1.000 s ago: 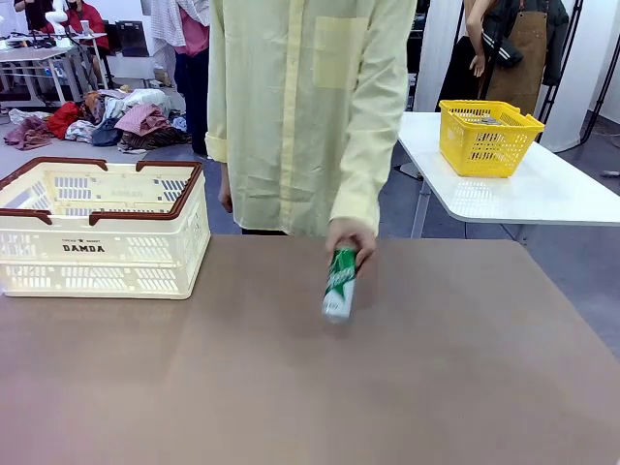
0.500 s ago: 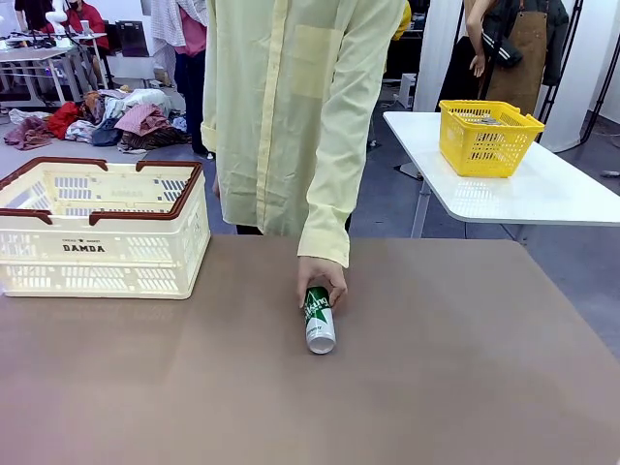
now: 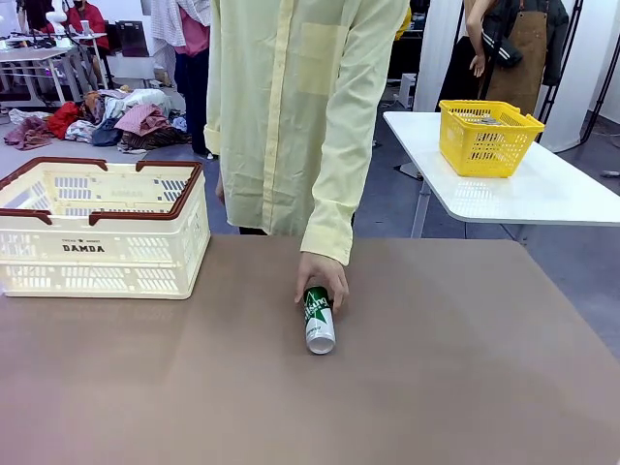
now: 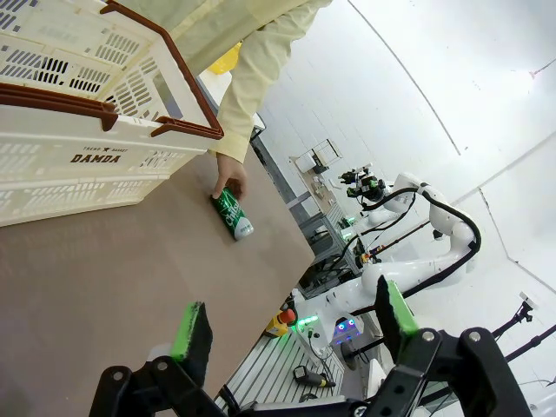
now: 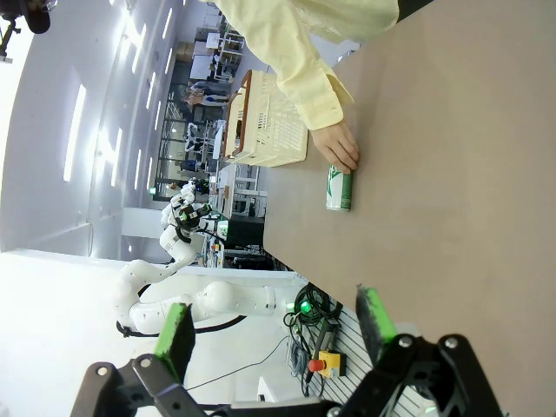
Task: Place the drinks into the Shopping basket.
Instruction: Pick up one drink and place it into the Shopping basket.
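The left hand (image 4: 291, 326) stands wide open, nothing between its 2 green pads (image 4: 193, 330), and hangs above the near edge of the brown bench (image 4: 104, 287). The right hand (image 5: 274, 326) is spread just as wide and is also empty, raised over its own side of the bench.

Beyond both, near the middle of the bench, 1 green can (image 3: 318, 320) with white lettering lies on its side, its silver end turned toward the robot. The person's hand (image 3: 323, 276) rests on the can's far end, fingers curled over it, at the end of a pale yellow sleeve (image 3: 334, 184).

The Shopping basket (image 3: 102, 242), cream-white with a dark brown-red rim and "DAMDA" on its side, sits upright at the bench's far left, well apart from the can. From the front no drink can be made out in it.

Farther back on the right, a yellow basket (image 3: 487, 136) stands on a separate white table (image 3: 542, 199).
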Available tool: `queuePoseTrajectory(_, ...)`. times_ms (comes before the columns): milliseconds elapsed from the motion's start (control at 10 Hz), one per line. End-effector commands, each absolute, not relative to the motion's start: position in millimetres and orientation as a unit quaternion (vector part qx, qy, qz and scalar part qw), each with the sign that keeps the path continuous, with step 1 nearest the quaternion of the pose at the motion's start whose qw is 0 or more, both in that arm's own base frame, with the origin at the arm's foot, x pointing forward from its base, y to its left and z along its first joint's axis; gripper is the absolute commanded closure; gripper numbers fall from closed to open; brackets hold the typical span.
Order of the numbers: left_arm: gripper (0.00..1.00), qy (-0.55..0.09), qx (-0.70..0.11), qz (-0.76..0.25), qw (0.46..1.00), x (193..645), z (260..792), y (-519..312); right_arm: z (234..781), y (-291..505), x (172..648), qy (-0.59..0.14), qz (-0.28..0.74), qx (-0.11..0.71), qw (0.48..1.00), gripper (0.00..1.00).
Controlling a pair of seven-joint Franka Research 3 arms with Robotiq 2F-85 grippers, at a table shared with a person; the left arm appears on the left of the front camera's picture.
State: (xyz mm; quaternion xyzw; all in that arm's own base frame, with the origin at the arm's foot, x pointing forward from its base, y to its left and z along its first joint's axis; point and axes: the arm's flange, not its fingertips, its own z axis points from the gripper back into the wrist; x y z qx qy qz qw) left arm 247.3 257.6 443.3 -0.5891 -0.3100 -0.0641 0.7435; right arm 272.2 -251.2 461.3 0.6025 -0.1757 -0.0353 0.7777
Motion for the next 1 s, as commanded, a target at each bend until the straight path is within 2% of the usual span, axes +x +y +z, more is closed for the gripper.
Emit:
queuePoseTrajectory(0,0.00,-0.311,-0.599,-0.058,0.736,247.7,448.2,258.9,460.6,-251.6,269.6,-0.176,-0.027,0.600,0.780,0.00)
queuePoseTrajectory(500,0.00,-0.310,-0.589,-0.064,0.743,247.3,443.3,257.6,460.6,-251.6,269.6,-0.176,-0.027,0.600,0.780,0.00)
queuePoseTrajectory(600,0.00,-0.291,-0.580,-0.094,0.755,245.5,447.4,253.4,460.6,-251.6,269.6,-0.176,-0.027,0.600,0.780,0.00)
queuePoseTrajectory(800,0.00,-0.233,-0.554,-0.123,0.790,264.9,494.5,214.3,460.6,-251.6,269.6,-0.176,-0.027,0.600,0.780,0.00)
queuePoseTrajectory(900,0.00,-0.151,-0.535,-0.086,0.827,281.0,530.2,177.2,460.6,-251.6,269.6,-0.176,-0.027,0.600,0.780,0.00)
